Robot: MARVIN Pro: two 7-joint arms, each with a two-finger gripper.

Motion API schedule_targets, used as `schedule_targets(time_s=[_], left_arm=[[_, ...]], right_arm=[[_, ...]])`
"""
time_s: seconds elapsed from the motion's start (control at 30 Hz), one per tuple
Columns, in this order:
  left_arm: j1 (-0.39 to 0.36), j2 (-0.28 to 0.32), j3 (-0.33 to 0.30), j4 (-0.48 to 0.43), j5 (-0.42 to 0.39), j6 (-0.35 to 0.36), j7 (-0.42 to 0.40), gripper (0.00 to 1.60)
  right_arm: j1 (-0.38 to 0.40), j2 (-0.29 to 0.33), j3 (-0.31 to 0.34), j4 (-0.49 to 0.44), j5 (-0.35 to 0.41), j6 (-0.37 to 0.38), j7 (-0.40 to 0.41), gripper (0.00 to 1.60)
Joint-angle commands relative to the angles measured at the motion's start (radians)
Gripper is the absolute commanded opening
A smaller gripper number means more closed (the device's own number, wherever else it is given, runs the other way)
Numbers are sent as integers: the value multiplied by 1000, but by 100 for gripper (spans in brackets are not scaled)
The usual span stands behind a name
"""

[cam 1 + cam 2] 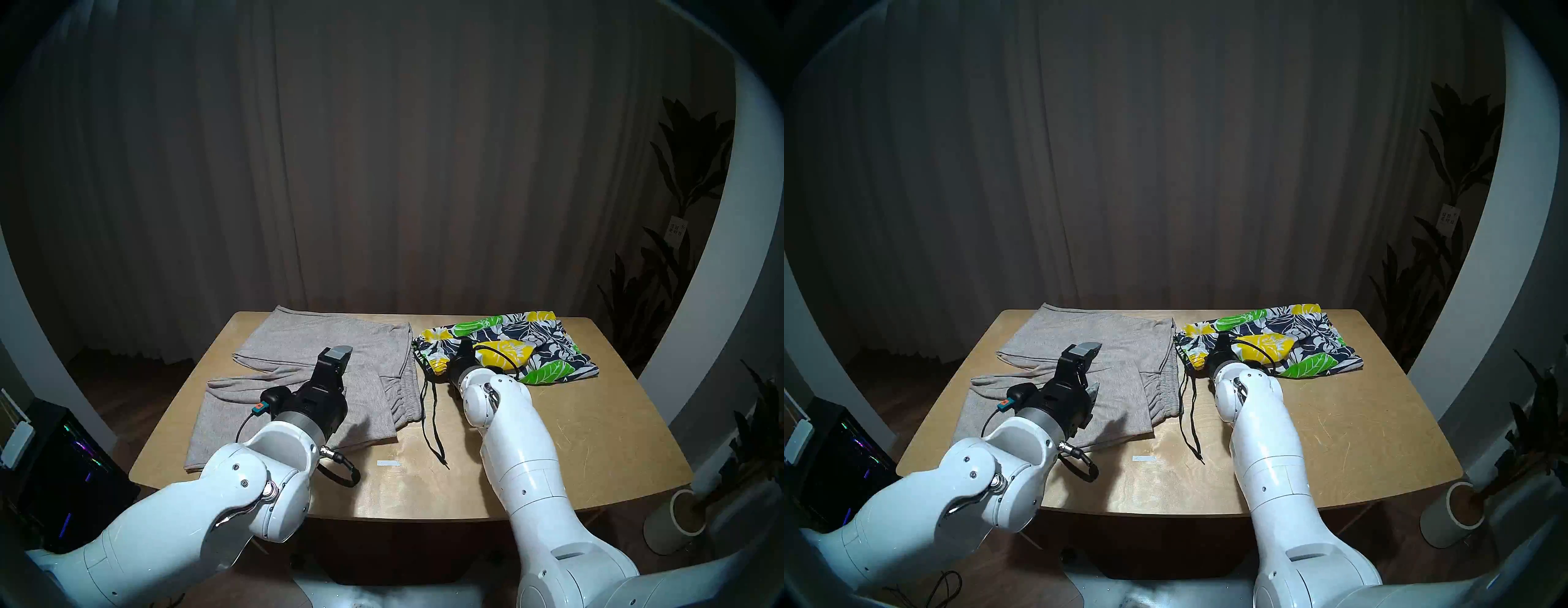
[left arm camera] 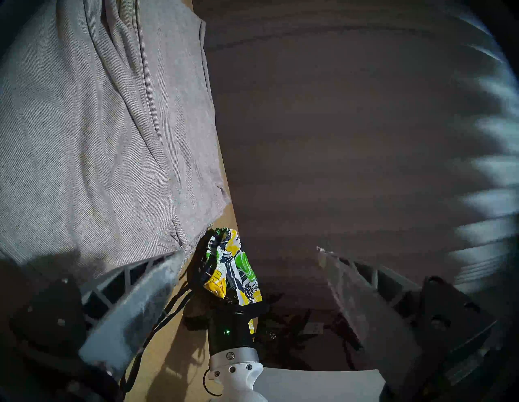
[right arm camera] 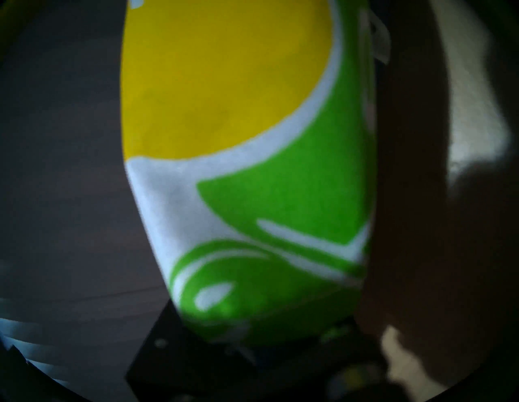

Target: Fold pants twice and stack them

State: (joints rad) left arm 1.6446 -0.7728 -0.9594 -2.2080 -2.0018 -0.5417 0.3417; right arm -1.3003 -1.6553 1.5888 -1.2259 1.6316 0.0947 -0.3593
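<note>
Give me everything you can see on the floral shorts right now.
The floral shorts are thin woven-looking cloth printed with navy, white, green and yellow leaves and flowers. They lie folded in half on the far right part of the wooden table, beside the grey pants. A black drawstring trails from the gathered waist toward the robot. The right gripper is shut on the waist end, bunching and lifting the cloth there.

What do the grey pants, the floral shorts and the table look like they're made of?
Grey pants: soft matte knit, probably cotton jersey; fine ribbing shows in the left wrist view. Floral shorts: smooth thin printed woven cloth, perhaps polyester; crisp colour edges. Table: light wood, likely plywood; grain, slight sheen.
</note>
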Motion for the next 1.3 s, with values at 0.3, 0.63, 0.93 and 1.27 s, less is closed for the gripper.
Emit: schedule_targets(time_s=[0.3, 0.63, 0.93, 1.27], left_arm=[[21, 0, -14, -23, 23, -39, -38, 160], [60, 23, -26, -48, 26, -63, -58, 160], [71, 31, -28, -52, 24, -66, -68, 160], [58, 35, -28, -50, 22, -62, -53, 160]], right_arm=[[-102, 17, -78, -229, 223, -73, -114, 0], [-129, 23, -90, -346, 311, -130, -159, 0], [-145, 26, -88, -374, 437, -194, -211, 0], [-120, 17, -61, -369, 588, -263, -224, 0]])
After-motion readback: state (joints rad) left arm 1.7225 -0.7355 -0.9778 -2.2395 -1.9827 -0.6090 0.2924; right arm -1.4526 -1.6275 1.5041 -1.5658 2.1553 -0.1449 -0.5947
